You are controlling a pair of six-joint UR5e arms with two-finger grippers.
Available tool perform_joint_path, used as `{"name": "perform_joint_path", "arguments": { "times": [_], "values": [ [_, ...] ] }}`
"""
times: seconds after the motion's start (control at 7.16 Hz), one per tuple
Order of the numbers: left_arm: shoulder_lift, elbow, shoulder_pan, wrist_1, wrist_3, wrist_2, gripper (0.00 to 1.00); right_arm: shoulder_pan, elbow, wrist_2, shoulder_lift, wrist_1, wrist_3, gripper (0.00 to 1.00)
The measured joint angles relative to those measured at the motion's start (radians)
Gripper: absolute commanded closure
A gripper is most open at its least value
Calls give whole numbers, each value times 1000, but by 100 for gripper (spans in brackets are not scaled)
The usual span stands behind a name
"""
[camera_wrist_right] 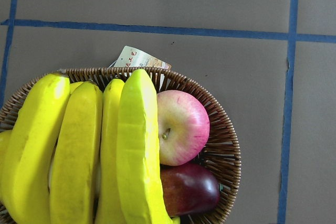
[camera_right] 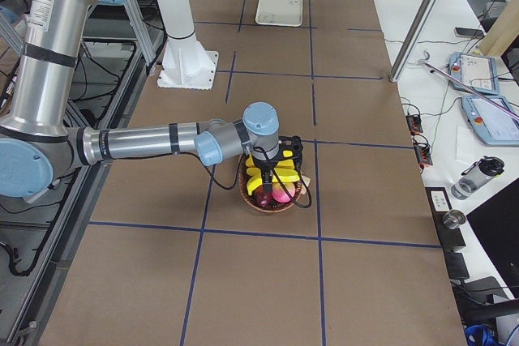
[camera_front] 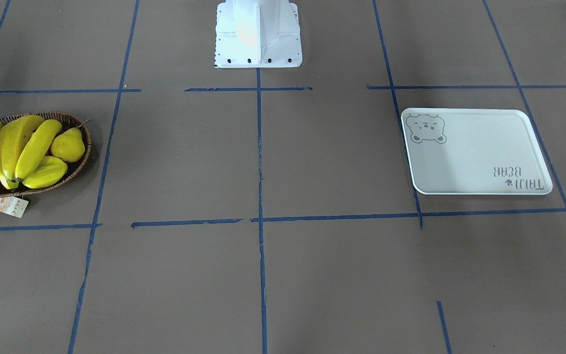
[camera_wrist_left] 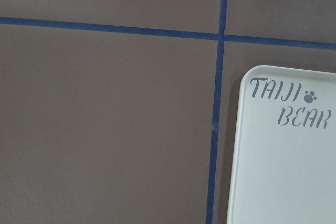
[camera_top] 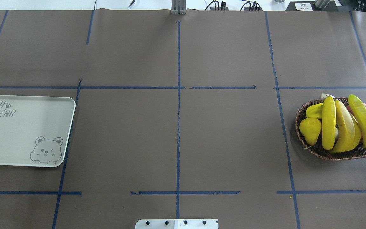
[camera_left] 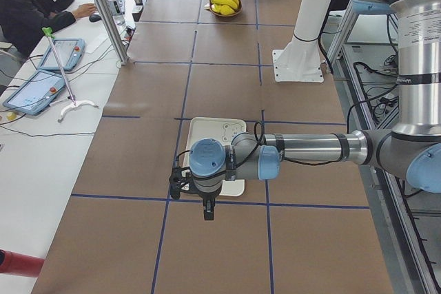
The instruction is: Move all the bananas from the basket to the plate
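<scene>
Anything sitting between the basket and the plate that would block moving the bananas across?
Nothing visible. Between the basket with the bananas and the plate, the overhead view shows only brown table cover and blue tape lines. The white robot base sits off that line.

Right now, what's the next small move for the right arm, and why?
Probably lower the right gripper toward the top banana in the basket. The bananas all lie there, the plate is bare, and that gripper hangs directly above the basket, its camera looking straight down on them.
</scene>
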Motion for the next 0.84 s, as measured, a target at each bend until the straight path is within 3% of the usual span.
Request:
{"name": "perform_joint_path", "arguments": {
  "times": [0.28,0.84],
  "values": [
    [-1,-1,1,-11,-2,0,0,-98,42,-6,43,52,109,0],
    [-2,-2,1,-16,-2,-2,0,-107,54,11,54,60,152,0]
  ]
}}
